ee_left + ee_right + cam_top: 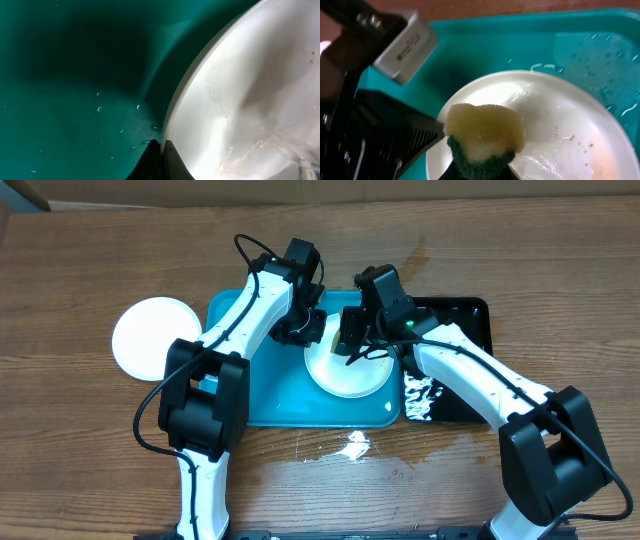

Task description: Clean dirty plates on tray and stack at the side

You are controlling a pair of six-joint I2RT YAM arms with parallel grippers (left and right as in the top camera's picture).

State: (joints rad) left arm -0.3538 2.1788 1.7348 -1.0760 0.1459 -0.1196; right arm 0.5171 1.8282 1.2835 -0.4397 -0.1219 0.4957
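Tray point(262, 402) is wet, one plate point(348, 372) in its right half, second plate point(152, 337) off on the table to the left. Left gripper point(161, 150) pressed together at the plate's rim, can't tell if the rim is actually pinched; if not, scrubbing could skid the plate on the slick tray. Right gripper point(480, 169) pinching sponge point(485, 131) over the plate; brown specks point(580, 145) near the far rim could get missed

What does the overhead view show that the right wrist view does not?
Only overhead: a second white plate on the table left of the turquoise tray, and a black tray. Only right wrist: brown specks on the dirty plate, and the sponge, yellow over green, in the right gripper. Both: that plate on the tray, the left gripper at its rim.
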